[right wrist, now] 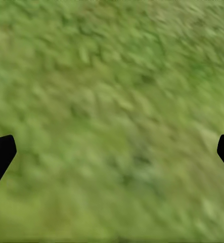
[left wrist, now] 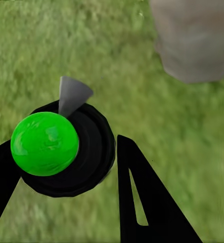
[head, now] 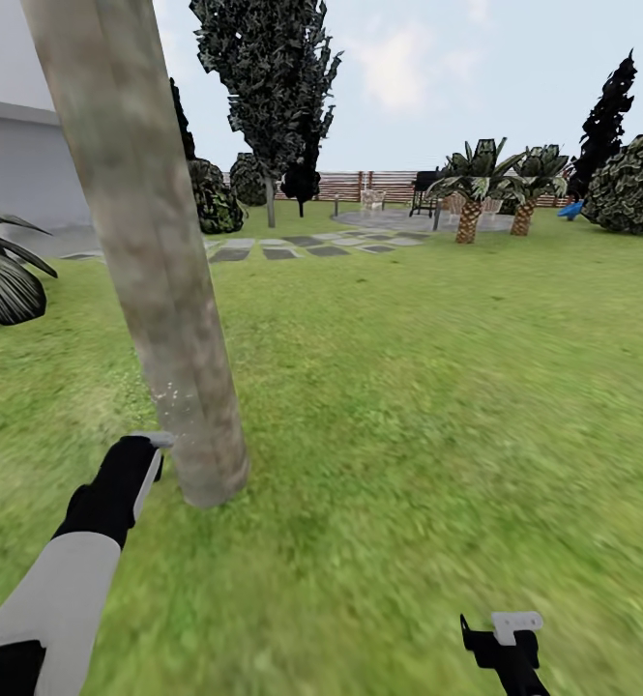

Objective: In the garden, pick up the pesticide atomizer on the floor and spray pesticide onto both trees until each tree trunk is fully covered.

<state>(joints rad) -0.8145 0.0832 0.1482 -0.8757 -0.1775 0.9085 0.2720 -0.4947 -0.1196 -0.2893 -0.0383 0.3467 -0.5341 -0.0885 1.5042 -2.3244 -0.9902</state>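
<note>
Clamped between the two black wedge-shaped fingers (left wrist: pixel 142 202) of the left hand (left wrist: pixel 66 187) sits the pesticide atomizer (left wrist: pixel 66 149): a glossy bright-green ball on a round, ribbed black body, with a small grey cone nozzle at its far edge. From the head view that left hand (head: pixel 132 464), black-gloved at the end of a smooth white forearm, hovers low over the lawn just left of the near tree trunk (head: pixel 157 271), a thick, smooth column of mottled grey-brown bark that leans slightly and looks narrower toward its base. Right hand (head: pixel 510 643) hangs at the near right above coarse, blurred grass (right wrist: pixel 112 116), its dark fingers spread wide apart with nothing between them. Farther off lie flat grey stepping stones (head: pixel 292 246), two short palms (head: pixel 495 188) with scaly orange-brown trunks, and a slatted brown wooden fence (head: pixel 360 184).
</note>
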